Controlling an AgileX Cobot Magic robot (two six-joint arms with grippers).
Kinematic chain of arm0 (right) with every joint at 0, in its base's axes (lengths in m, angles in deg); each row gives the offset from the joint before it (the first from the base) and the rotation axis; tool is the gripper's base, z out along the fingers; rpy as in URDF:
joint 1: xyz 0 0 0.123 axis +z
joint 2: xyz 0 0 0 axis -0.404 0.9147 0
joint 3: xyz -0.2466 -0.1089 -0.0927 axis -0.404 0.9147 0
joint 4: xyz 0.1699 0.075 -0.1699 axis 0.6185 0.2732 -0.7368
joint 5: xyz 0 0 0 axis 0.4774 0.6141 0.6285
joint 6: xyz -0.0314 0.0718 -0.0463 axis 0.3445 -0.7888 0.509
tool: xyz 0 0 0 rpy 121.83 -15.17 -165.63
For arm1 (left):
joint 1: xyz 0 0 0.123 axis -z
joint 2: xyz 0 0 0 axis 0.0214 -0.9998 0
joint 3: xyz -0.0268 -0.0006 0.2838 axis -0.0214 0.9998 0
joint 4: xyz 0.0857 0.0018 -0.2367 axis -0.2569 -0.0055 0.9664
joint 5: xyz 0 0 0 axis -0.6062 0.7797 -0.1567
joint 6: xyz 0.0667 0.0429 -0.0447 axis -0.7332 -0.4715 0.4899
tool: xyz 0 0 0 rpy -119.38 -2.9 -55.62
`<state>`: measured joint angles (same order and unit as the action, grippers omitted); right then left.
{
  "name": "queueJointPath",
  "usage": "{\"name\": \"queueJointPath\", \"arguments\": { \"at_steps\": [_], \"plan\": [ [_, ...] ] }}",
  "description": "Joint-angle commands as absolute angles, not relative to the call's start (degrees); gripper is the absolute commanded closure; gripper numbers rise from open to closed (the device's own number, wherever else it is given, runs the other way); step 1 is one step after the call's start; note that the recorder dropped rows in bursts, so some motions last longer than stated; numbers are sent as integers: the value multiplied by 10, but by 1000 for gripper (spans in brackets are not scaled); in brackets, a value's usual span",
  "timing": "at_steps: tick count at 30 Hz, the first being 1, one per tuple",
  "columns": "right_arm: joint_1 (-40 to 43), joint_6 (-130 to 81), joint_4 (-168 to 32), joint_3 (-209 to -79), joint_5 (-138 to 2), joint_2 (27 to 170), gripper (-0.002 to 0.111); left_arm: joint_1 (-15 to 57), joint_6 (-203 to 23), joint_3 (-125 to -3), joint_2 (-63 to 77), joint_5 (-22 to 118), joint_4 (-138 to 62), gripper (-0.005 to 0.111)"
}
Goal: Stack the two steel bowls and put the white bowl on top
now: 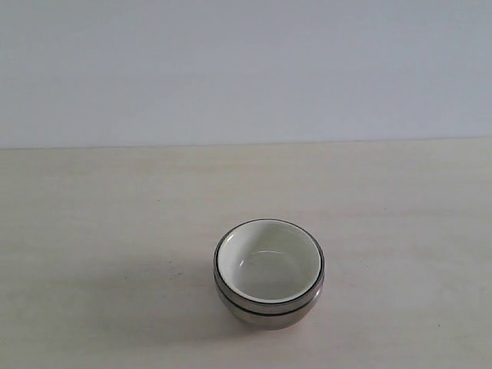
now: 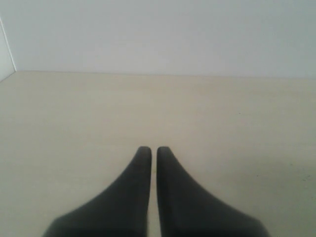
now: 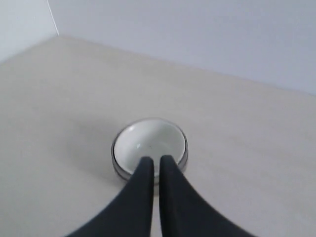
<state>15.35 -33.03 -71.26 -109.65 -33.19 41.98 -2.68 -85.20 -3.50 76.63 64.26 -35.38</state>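
White bowl (image 1: pixel 269 261) nested atop stacked steel bowls (image 1: pixel 269 317).
Left gripper (image 2: pixel 153 150) and right gripper (image 3: pixel 153 160) both pinched closed, holding nothing.

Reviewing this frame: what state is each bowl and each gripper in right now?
Steel bowls: upright, stacked one inside the other.
White bowl: upright, empty, seated in the upper steel bowl, top of the stack.
Left gripper: shut, holding nothing.
Right gripper: shut, holding nothing.
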Motion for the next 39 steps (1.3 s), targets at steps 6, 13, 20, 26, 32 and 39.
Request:
{"name": "queueJointPath", "arguments": {
  "at_steps": [6,13,20,26,32,39],
  "plan": [
    [149,-389,-789,-1090,-399,268,108,-28,-856,-33,768,643,-356,103],
    [99,-470,-868,-1090,-414,268,108,-28,-856,-33,768,643,-356,103],
    [-57,-473,-871,-1090,-449,268,108,-28,-856,-33,768,643,-356,103],
    [-194,-398,-766,-1090,-459,268,108,-28,-856,-33,768,643,-356,103],
    [-233,-295,-663,-1090,-466,268,108,-28,-856,-33,768,643,-356,103],
    [-233,-287,-574,-966,-550,268,108,-28,-856,-33,768,643,-356,103]
  ]
}}
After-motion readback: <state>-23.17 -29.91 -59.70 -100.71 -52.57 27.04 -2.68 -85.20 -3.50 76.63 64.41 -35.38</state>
